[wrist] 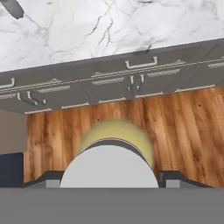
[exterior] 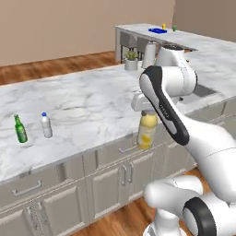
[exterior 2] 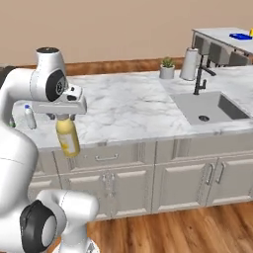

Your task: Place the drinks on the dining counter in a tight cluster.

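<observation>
the gripper (exterior 2: 64, 117) clasps the yellow juice bottle (exterior 2: 68, 137) by its pale cap, so the bottle hangs below the hand, tilted a little. it is held in the air in front of the cabinet drawers (exterior 2: 106, 157), just off the edge of the marble tabletop (exterior 2: 128, 106), with its base lower than the slab. in the hand view the pale cap (wrist: 109, 164) sits between the finger tips, with a yellow rim showing behind it and the wooden floor (wrist: 183, 127) beneath.

on the tabletop, well to the left of the arm, the green glass bottle (exterior: 20, 129) and the clear bottle with the blue cap (exterior: 46, 125) stand upright, near each other but apart.

the step in hand appears to be carrying the juice bottle to join the others. to do it well, the bottle likely needs lifting clear of the slab's edge first, then moving across without swinging, since it hangs from the cap alone. setting it down upright just beside the other two, without knocking the slim green one, would make the tight cluster.

a faucet (exterior 2: 200, 75) and sink (exterior 2: 210, 107) lie to the right.
</observation>
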